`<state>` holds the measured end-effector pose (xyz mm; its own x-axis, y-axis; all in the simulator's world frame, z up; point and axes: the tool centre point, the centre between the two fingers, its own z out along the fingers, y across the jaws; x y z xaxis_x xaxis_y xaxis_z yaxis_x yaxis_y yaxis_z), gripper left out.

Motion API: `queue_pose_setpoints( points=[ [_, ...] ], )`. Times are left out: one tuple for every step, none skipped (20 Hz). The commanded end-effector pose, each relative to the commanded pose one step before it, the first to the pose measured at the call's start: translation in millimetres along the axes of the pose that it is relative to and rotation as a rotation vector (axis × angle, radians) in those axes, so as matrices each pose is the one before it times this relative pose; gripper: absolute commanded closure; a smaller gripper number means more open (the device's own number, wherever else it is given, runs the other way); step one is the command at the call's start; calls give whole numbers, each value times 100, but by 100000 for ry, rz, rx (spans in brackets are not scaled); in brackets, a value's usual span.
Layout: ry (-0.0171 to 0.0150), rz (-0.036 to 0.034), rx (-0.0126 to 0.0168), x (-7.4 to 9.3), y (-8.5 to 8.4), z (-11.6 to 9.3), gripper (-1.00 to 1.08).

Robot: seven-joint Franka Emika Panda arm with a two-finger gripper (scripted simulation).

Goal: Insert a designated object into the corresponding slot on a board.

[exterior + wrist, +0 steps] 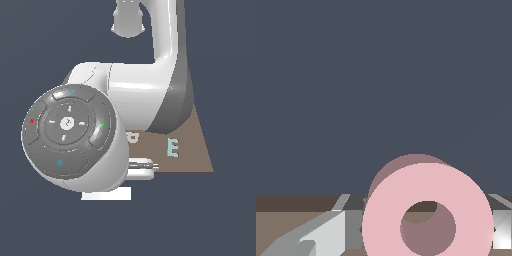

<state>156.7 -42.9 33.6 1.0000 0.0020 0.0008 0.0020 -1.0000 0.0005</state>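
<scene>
1. The arm [150, 85] is filling most of the exterior view; its large grey round joint cap [70, 132] is sitting in front of the scene and blocking much of the board [192, 150].
2. The board is showing only as a brown wedge toward the exterior view's right, lying flat against a plain dark blue-grey background.
3. A pale teal E [172, 148] is lying flat on the visible part of the board, well in from its edges.
4. A pale grey-white letter shape [133, 137] is peeking out just beside the arm's housing, near the board's hidden part; too much is covered to tell which letter it is.
5. The slot is not showing in either view; the arm is standing in the way of that part of the board.
6. In the wrist view the pink O [427, 212] is looming close to the lens, a thick ring seen face-on, lifted above the brown board [286, 220].
7. The end effector [421, 225] is grasping the pink O: pale grey fingers [326, 235] are sitting on either side of the ring, pressed against it.
8. Through the ring's hole only shaded pink and brown are showing.
</scene>
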Motion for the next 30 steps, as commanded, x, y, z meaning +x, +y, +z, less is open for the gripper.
queue_pose_setpoints(
  points=[
    [71, -7899, -25, 304, -1411, -79, 108],
    [2, -3003, -2, 113, -546, -13, 108],
    [2, -2981, -2, 112, -543, -13, 108],
    [2, -2959, -2, 112, -540, -12, 108],
    [2, -2940, -1, 111, -537, -12, 108],
    [2, -2935, -1, 111, -536, -12, 108],
    [2, -2936, -1, 111, -537, -12, 108],
    [2, -2937, -1, 111, -538, -12, 108],
    [2, -2940, -1, 110, -539, -12, 108],
    [2, -2955, -1, 111, -543, -12, 108],
    [2, -2974, -1, 111, -547, -12, 108],
    [3, -2998, -1, 111, -552, -13, 108],
    [3, -3029, -1, 112, -559, -13, 108],
    [3, -3064, -1, 113, -566, -13, 108],
    [3, -3106, -1, 114, -574, -13, 108],
    [3, -3152, -1, 115, -584, -14, 108],
    [3, -3204, -1, 116, -594, -14, 108],
    [3, -3261, -1, 117, -605, -14, 108],
    [4, -3323, -1, 119, -618, -14, 108],
    [4, -3391, -1, 120, -631, -15, 108],
    [4, -3463, -1, 122, -646, -15, 108],
    [4, -3541, -1, 124, -661, -16, 108],
    [4, -3624, -2, 126, -677, -16, 108],
    [4, -3711, -2, 128, -694, -16, 108],
    [4, -3804, -2, 131, -712, -17, 108],
    [4, -3900, -2, 133, -731, -17, 108],
    [4, -4002, -2, 135, -751, -17, 108],
    [4, -4108, -2, 138, -771, -18, 108],
    [4, -4218, -2, 140, -792, -18, 108],
    [4, -4333, -1, 143, -815, -18, 108]
  ],
)
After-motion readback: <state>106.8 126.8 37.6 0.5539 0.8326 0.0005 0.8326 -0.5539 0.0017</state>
